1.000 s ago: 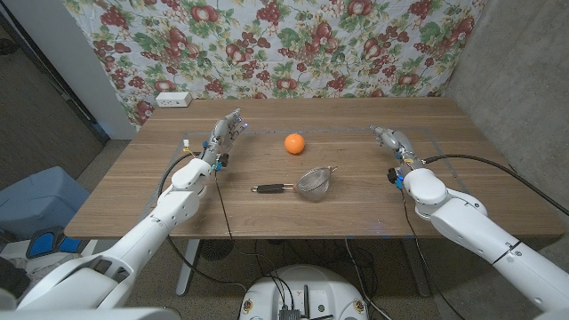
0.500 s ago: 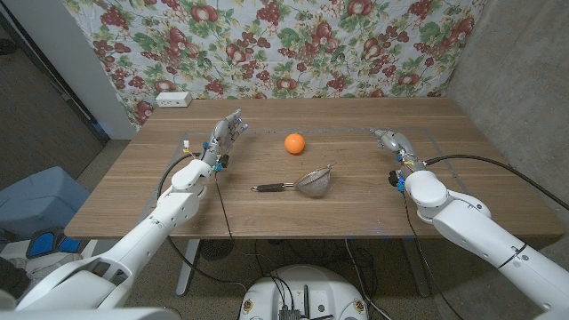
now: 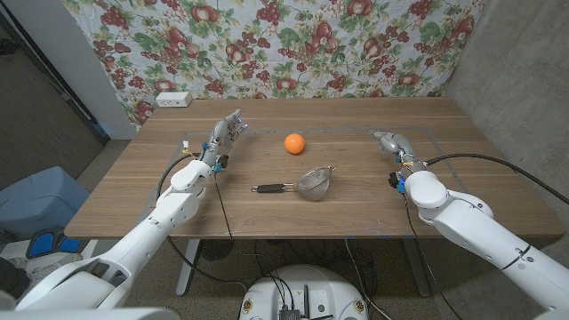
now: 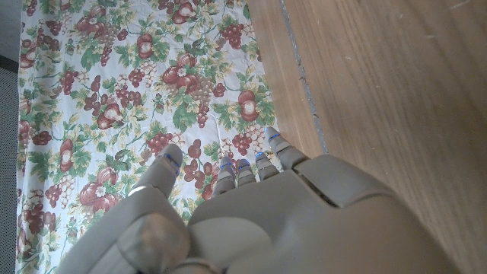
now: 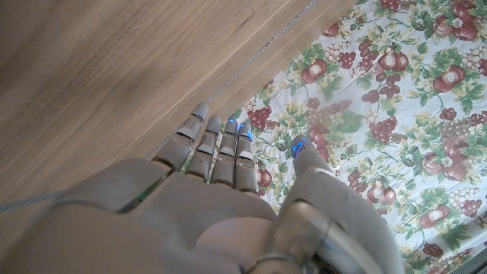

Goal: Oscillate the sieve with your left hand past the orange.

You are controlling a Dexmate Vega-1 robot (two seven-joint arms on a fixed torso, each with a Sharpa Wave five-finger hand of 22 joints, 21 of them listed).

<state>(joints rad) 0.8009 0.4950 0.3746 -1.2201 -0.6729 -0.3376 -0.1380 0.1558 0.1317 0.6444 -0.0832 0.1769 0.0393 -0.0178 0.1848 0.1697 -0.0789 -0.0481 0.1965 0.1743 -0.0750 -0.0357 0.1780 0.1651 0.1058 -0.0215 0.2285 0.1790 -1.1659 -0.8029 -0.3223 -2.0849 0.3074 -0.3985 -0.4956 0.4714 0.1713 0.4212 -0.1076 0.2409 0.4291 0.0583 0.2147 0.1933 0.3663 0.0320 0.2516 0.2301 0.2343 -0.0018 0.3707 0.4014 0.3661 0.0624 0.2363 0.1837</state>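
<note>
On the table (image 3: 356,213), the sieve (image 3: 313,183) lies between my hands, just in front of the orange (image 3: 294,143).

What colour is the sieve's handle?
Black, on the sieve; its handle shows best in the head view.

wooden table (image 3: 356,209), sieve (image 3: 311,184), orange (image 3: 294,143)

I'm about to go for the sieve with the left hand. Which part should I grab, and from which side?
Take the sieve by its dark handle, which lies near level on the table and points toward the left hand. Probably come from the robot's left and above, closing across the handle's width; the mesh bowl is rounder and the orange sits clear behind it.
</note>
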